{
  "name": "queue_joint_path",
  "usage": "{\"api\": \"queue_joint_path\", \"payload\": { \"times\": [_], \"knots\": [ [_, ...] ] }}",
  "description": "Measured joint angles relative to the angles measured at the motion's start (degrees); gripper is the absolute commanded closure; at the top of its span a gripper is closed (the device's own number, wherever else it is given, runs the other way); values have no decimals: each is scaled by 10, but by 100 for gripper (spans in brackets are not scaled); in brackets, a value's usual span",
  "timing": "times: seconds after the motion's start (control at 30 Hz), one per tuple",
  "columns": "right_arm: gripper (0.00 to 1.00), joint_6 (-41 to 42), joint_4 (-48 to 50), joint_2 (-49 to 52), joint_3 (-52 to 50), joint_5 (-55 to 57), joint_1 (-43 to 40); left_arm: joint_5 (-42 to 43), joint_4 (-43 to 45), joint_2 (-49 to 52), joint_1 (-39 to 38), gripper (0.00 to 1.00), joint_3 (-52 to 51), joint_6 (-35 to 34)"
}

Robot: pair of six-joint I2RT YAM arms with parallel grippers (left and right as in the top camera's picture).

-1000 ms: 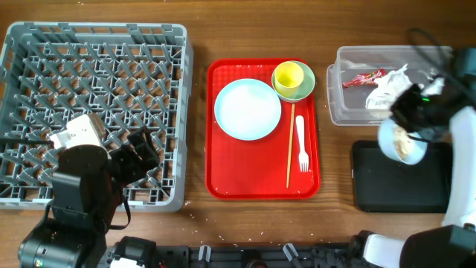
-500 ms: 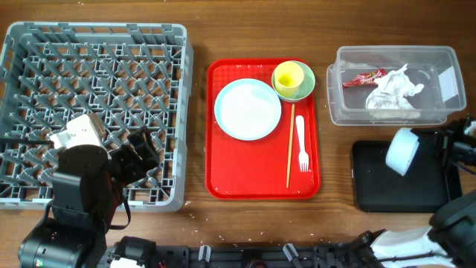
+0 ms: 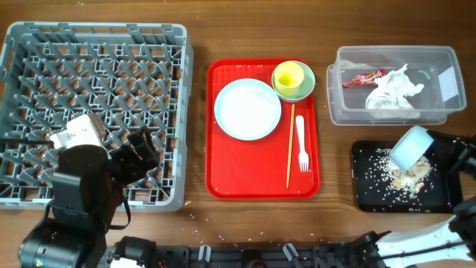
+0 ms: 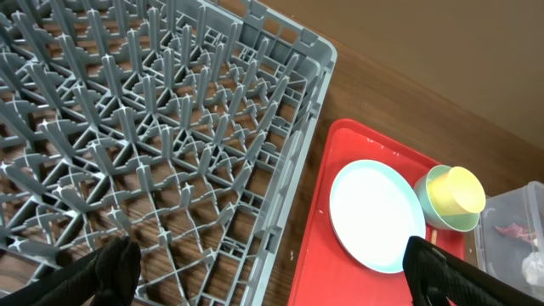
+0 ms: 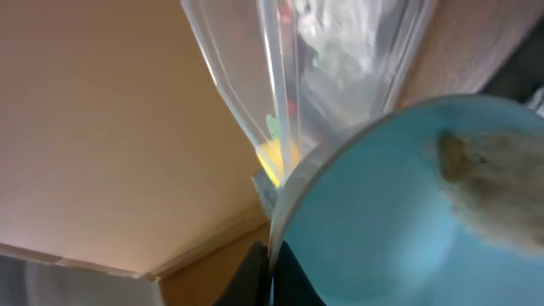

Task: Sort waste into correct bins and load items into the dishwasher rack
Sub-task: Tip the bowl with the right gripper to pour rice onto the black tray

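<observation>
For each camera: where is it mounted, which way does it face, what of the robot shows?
Overhead: above the table, straight down on rack, red tray, tub, black tray; left arm, right arm show.
Left wrist: above the rack, facing the red tray; open left claw shows.
Right wrist: close against the tipped bowl in the right claw, tub behind.
Overhead and left wrist share rack, plate, cup.

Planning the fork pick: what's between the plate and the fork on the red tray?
The chopsticks, lying lengthwise between plate and fork on the red tray; shows in the overhead view.
</observation>
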Motion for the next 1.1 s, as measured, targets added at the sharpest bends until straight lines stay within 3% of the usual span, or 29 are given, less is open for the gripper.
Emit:
{"api": "queue_joint_path", "payload": {
  "times": [0.17,0.23,0.47,0.73,0.83,0.97,1.1],
  "knots": [
    [96,-10,-22,0,0,-12,-1,0,0,0,0,0,0,0],
    [96,-21,-82,0,1,-23,-1,0,1,0,0,0,0,0],
    [96,-18,-21,2,0,-23,-2,0,0,0,0,0,0,0],
    [96,-65,-86,2,0,-44,-3,0,0,0,0,0,0,0],
    [96,-70,-61,3,0,-37,-3,0,0,0,0,0,0,0],
    [96,-140,-154,3,-1,-47,-3,0,0,0,0,0,0,0],
    [96,-172,-155,-24,-4,-50,-2,0,0,0,0,0,0,0]
  ]
}}
